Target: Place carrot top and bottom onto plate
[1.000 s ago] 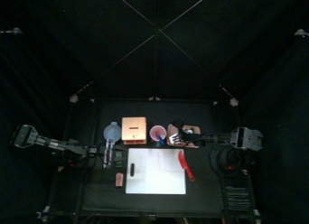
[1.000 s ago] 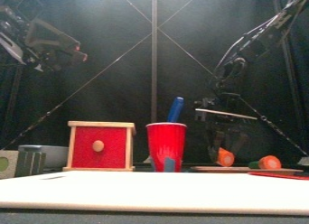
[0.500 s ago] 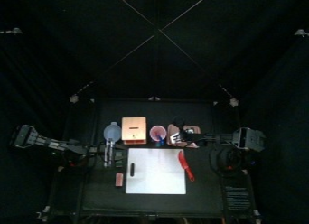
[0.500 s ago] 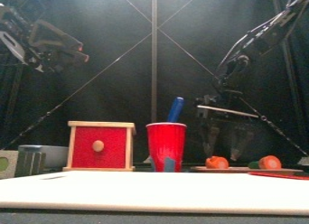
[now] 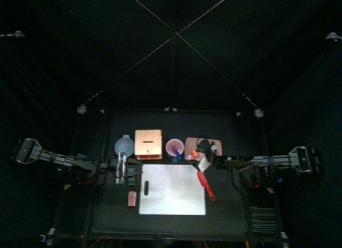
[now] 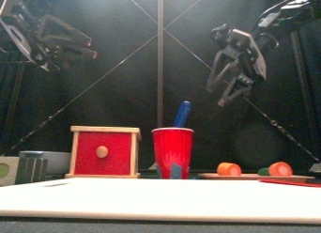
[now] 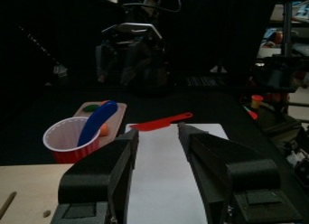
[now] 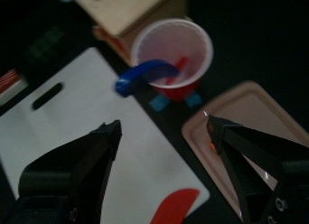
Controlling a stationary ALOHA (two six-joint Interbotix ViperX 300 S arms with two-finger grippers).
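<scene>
Two small orange carrot pieces lie on the pinkish plate (image 6: 245,176): one (image 6: 227,168) beside the cup, the other (image 6: 279,168), with a green tip, farther right. My right gripper (image 6: 232,75) hangs high above the plate, open and empty. In the right wrist view the right gripper (image 8: 161,124) looks down on the plate (image 8: 266,119); a bit of carrot shows there by the right jaw's tip. My left gripper (image 7: 157,135) stands open just left of the white board (image 7: 163,173), high at the left (image 6: 56,44) in the front view. In the top view the plate (image 5: 207,142) lies at the table's back right.
A red cup (image 6: 174,152) holding a blue tool (image 6: 182,113) stands left of the plate. A red wooden box (image 6: 104,150) sits farther left. A long red stick tool (image 5: 205,179) lies along the white board's (image 5: 174,189) right edge.
The right gripper opened wide over the plate, left a carrot piece lying there, then rose high and drew back to the right. The left arm barely moved.
</scene>
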